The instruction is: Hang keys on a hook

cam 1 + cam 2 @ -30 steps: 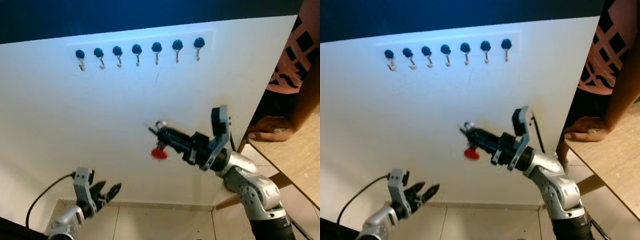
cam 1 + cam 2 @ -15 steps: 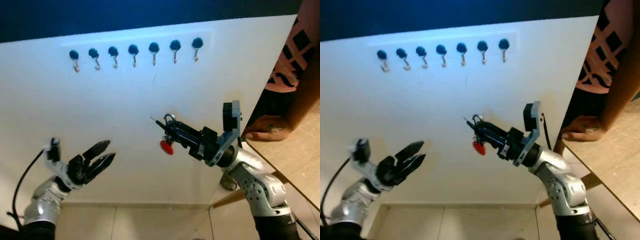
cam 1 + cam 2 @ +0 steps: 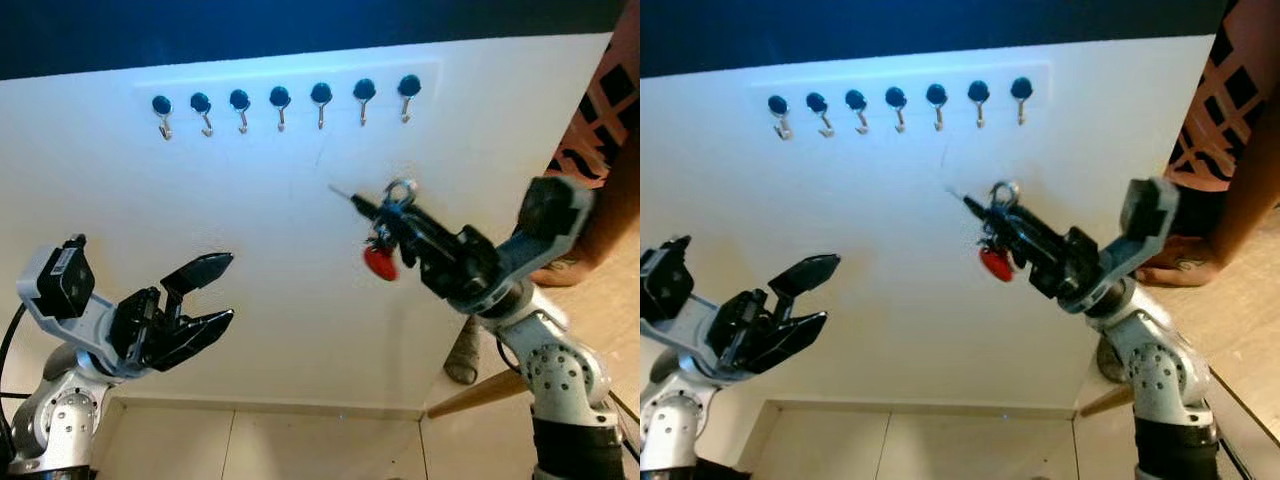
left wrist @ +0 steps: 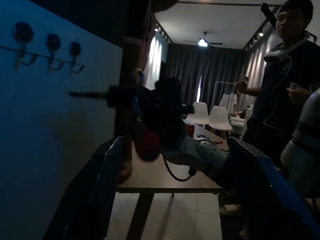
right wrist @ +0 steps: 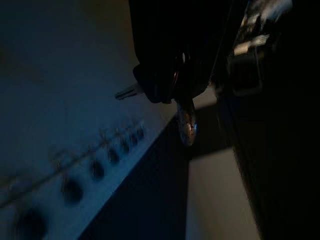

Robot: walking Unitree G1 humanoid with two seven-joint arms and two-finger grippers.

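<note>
The right gripper sits at centre-right of the frame, its black fingers clamped on the keys. The silver key ring stands up above the fingers, and the red fob dangles beneath. The row of hooks runs across the top of the white board, well above the ring.

The danger here, I'd say, is the aim: those hooks are small and the ring is narrow, so a slightly off approach could knock the ring against the board or miss the tip, and letting go early would drop the bunch.

The left gripper waits at lower left, fingers spread wide and holding nothing.

No brand, label or writing is readable anywhere.
</note>
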